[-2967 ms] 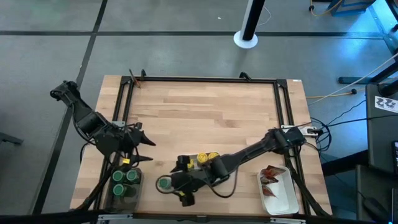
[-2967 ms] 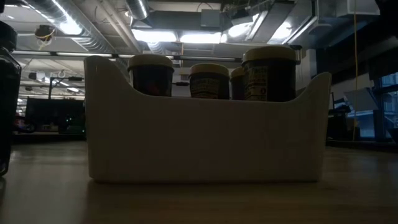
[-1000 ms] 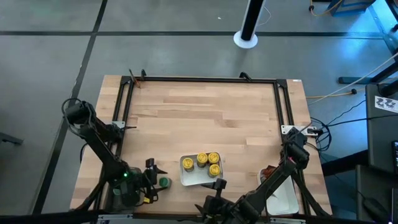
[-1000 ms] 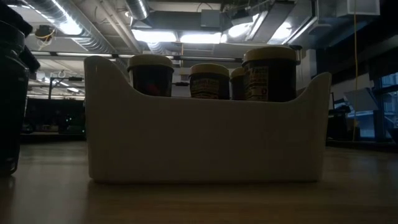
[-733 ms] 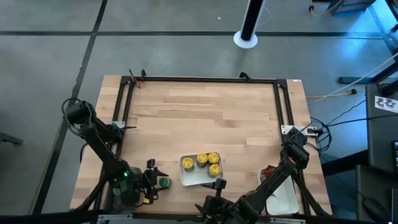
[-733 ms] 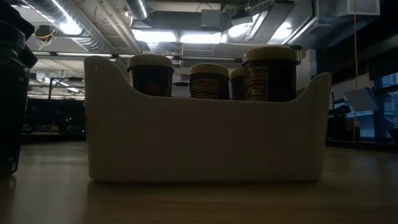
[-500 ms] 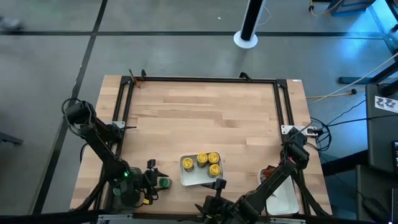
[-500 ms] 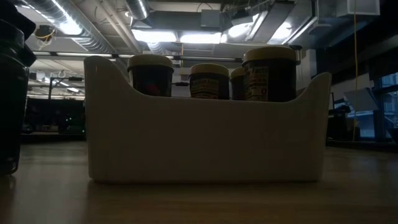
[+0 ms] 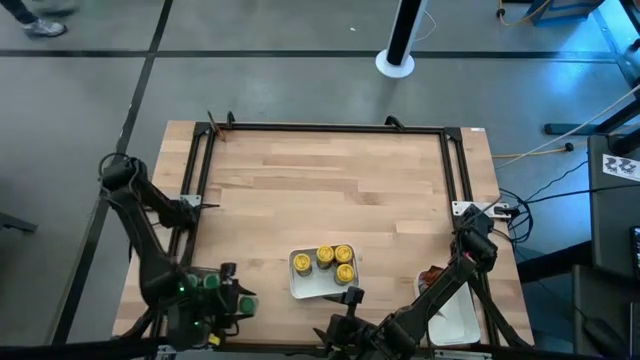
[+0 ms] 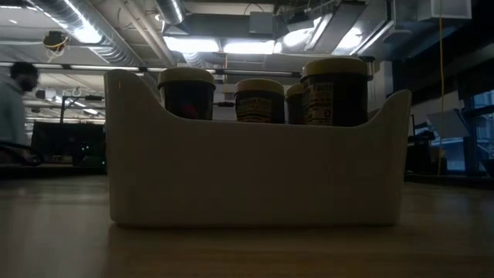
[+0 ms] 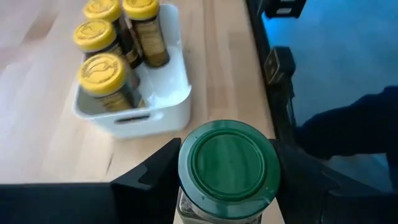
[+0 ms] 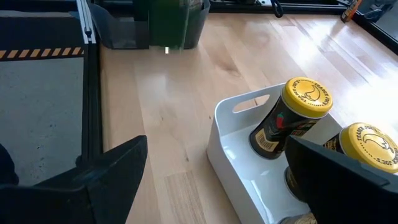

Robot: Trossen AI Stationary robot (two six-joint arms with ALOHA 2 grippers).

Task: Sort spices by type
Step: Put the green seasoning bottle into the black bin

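Note:
My left gripper is at the table's near left corner, just right of the dark bin, shut on a green-capped jar. Four yellow-capped jars stand upright in a white tray near the middle of the near edge. My right gripper is open, just on the near side of that tray and touching nothing. Red-orange packets lie in a second white tray at the near right. My left gripper has the green-capped jar pinched between its two fingers, one on each side of the jar's body just under the cap rim. The jar stands upright in the hold, off the table, with its cap facing up.
The dark bin sits at the near left corner. Black frame rails run along the table's left, far and right sides. The far half of the wooden table top is bare. A person passes in the room beyond.
My left gripper, shut on the green-capped jar, has lifted it from the table beside the yellow-cap tray, just right of the dark bin. The dark shape at the low view's left has gone, and a person has come into view behind.

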